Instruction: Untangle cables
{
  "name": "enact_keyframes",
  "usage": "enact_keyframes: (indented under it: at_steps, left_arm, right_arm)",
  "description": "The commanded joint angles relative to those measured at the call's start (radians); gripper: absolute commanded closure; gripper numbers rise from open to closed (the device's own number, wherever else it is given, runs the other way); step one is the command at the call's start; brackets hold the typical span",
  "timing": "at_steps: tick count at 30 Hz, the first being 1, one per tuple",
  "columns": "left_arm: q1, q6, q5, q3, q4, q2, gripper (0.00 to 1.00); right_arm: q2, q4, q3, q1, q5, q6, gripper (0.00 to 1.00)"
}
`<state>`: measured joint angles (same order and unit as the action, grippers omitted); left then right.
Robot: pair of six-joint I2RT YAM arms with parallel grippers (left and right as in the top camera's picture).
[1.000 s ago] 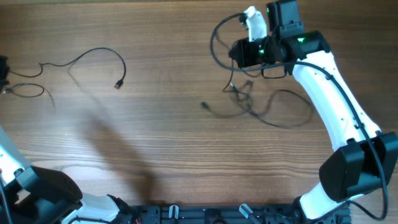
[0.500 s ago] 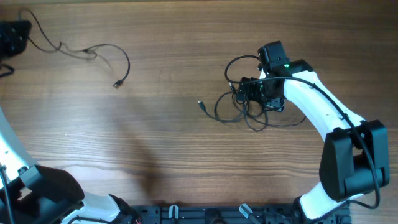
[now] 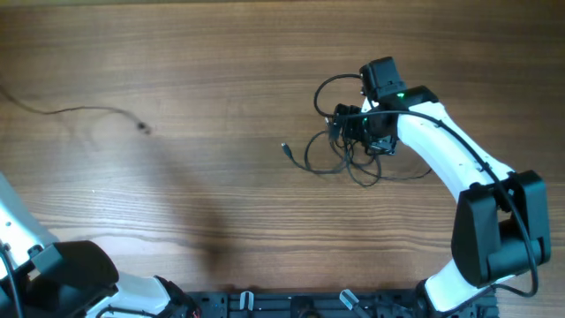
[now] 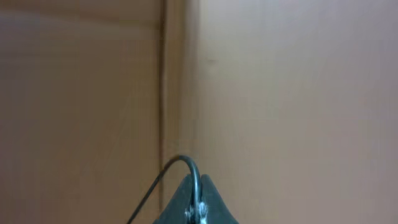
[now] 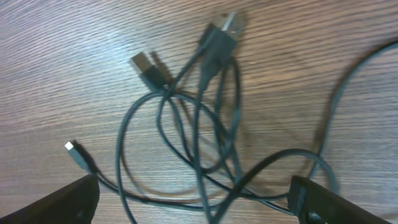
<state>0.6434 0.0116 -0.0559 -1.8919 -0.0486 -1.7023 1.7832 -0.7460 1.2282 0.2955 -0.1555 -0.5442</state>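
Where the wood-grain table (image 3: 221, 53) fills the overhead view, a tangle of cables (image 3: 340, 157) lies right of centre. The right gripper (image 3: 360, 132) hangs over its far side, its fingers spread wide on either side of the loops. A lone cord (image 3: 79, 109) runs off the table's left edge, with its plug end well apart from the tangle. The left gripper (image 4: 194, 208) is cut off from the overhead view. Its wrist camera shows the tips pinched together on the lone cord, against a blurred tan wall (image 4: 280, 93) with a dark vertical seam. How the loops cross inside the tangle is hard to make out.
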Motion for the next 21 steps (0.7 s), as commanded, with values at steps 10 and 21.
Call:
enact_keyframes:
  at_steps: [10, 21]
  left_arm:
    - [-0.080, -0.029, -0.186, -0.010, -0.366, -0.358, 0.96]
    - [-0.102, -0.601, 0.146, -0.004, -0.723, -0.516, 0.00]
  right_arm:
    - [0.008, 0.034, 0.001, 0.068, 0.000, -0.012, 0.00]
    - [0.008, -0.020, 0.001, 0.067, -0.002, -0.005, 0.00]
